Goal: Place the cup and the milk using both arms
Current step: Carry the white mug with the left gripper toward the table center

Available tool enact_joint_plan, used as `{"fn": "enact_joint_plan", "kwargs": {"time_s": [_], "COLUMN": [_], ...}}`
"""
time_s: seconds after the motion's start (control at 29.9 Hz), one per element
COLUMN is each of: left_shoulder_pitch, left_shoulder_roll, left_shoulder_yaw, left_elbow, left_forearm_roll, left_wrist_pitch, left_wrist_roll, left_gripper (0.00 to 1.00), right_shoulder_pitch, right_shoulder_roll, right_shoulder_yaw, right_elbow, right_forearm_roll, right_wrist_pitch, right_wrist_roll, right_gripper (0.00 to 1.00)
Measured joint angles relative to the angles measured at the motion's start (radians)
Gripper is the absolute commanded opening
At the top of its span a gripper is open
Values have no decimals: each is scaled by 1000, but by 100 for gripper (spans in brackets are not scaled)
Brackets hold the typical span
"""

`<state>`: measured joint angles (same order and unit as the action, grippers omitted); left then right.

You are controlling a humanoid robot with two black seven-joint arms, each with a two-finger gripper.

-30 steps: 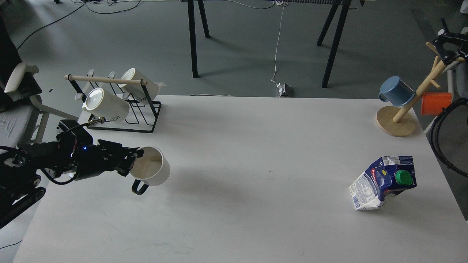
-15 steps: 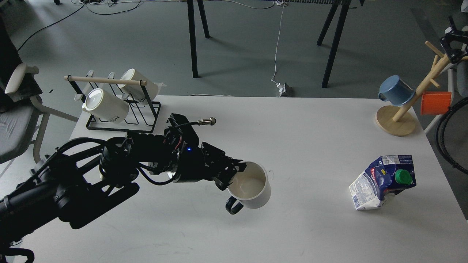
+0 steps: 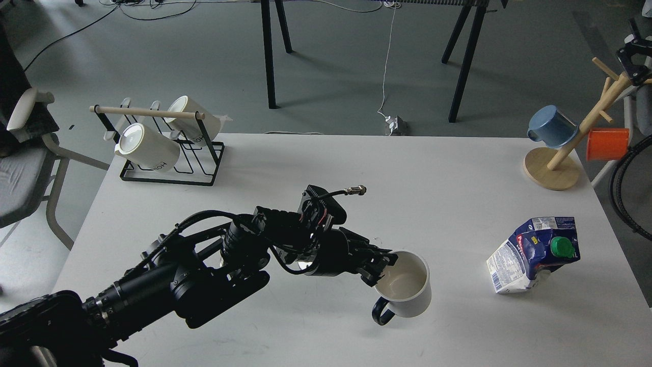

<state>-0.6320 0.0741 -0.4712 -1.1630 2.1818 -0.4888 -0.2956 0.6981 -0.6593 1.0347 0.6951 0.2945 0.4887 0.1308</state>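
Your left gripper (image 3: 383,266) is clamped on the near rim of the white cup (image 3: 405,290) (dark handle pointing toward you), holding it low over the white table (image 3: 316,163), right of centre. The milk carton (image 3: 533,254) stands tilted near the table's right edge, apart from the cup.

You see a white cup (image 3: 405,290) with a dark handle, upright and open-mouthed, right of centre on the worktop (image 3: 316,163); a crumpled blue-and-white milk carton (image 3: 532,255), green-capped, leans further right.
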Motion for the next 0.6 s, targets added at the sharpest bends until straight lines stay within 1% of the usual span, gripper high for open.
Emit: {"fn": "enact_joint_plan", "kwargs": {"time_s": [0.1, 0.2, 0.5, 0.6], "left_shoulder_pitch": [0, 0, 0, -1], "left_shoulder_roll": [-1, 3, 22, 47], "left_shoulder_yaw": [0, 0, 0, 0], "left_elbow": [20, 40, 49, 49], "left_forearm_roll": [0, 0, 0, 0], "left_wrist_pitch": [0, 0, 0, 0], "left_wrist_roll": [41, 58, 58, 54], "left_gripper": [6, 6, 11, 16], "right_shoulder_pitch": [0, 0, 0, 0], "right_shoulder_roll": [0, 0, -6, -12], "right_shoulder_yaw": [0, 0, 0, 0], "right_elbow": [1, 3, 4, 5], "right_forearm_roll": [0, 0, 0, 0], "right_wrist_pitch": [0, 0, 0, 0], "right_wrist_roll": [0, 1, 0, 0], "right_gripper": [99, 99, 99, 99]}}
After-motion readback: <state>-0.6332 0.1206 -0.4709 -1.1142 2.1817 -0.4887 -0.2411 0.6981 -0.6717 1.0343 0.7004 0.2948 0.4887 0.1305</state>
